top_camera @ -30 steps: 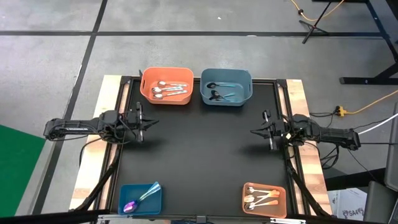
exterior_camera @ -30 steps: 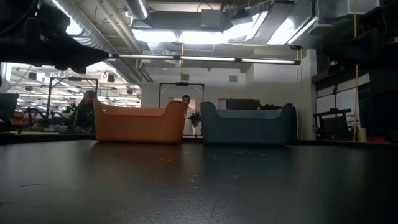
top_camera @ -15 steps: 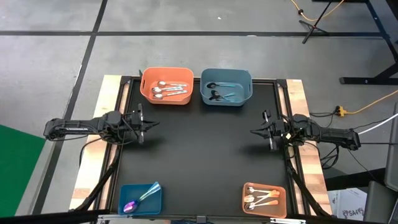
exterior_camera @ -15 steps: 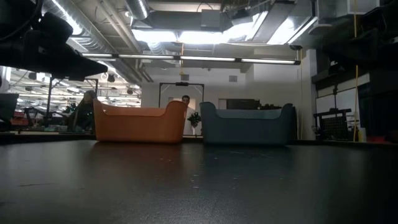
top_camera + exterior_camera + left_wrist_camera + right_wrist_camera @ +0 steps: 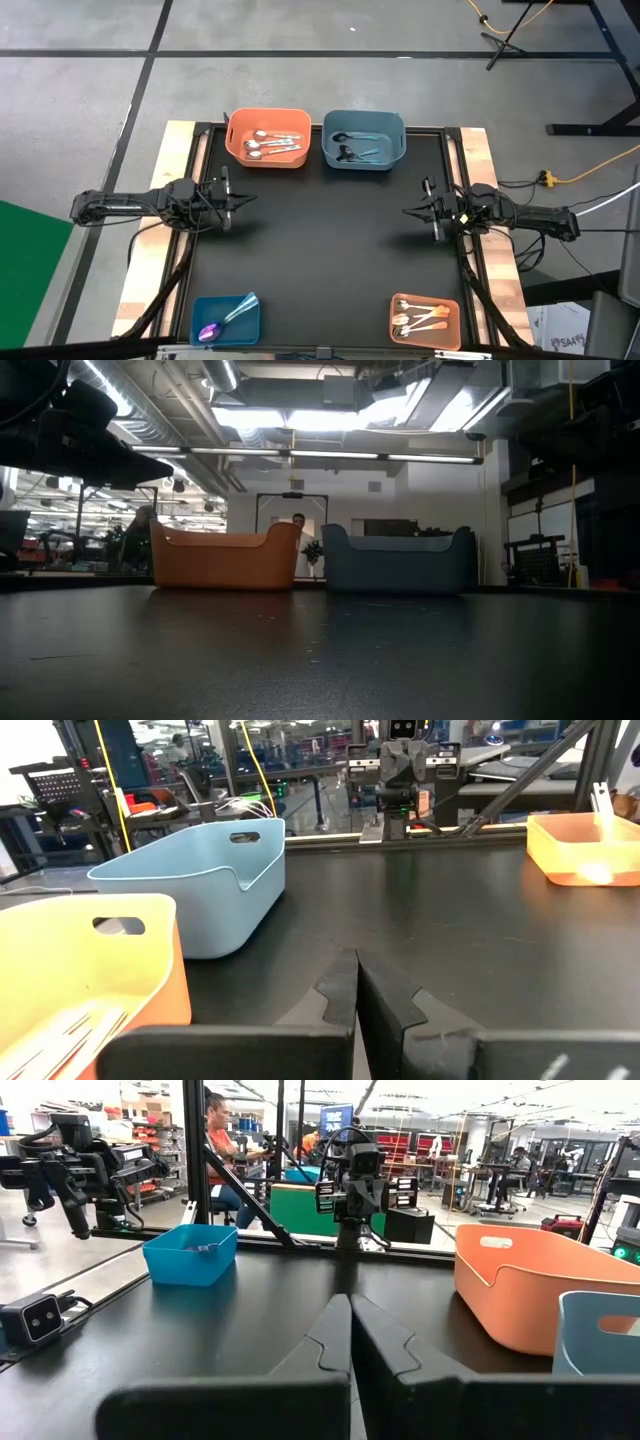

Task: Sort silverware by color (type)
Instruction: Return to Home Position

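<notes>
The silverware lies sorted in bins. Plain silver spoons (image 5: 270,143) are in the large orange bin (image 5: 238,150) at the far edge. Black spoons (image 5: 352,150) fill the large blue bin (image 5: 393,152) beside it. Purple-blue spoons with teal handles (image 5: 225,318) lie in the small blue bin (image 5: 203,305) at the near left. Orange-handled spoons (image 5: 420,318) lie in the small orange bin (image 5: 447,305) at the near right. My left gripper (image 5: 243,197) is shut at the table's left side. My right gripper (image 5: 408,211) is shut at the right side. Both point level toward the middle, holding nothing.
The black mat (image 5: 320,240) between the two arms is bare. In the low view the two large bins (image 5: 225,557) (image 5: 398,560) stand side by side at the far edge. People are in the room beyond the table.
My left gripper has tipped a little at the wrist while staying in place and shut. Nothing on the table has moved.
</notes>
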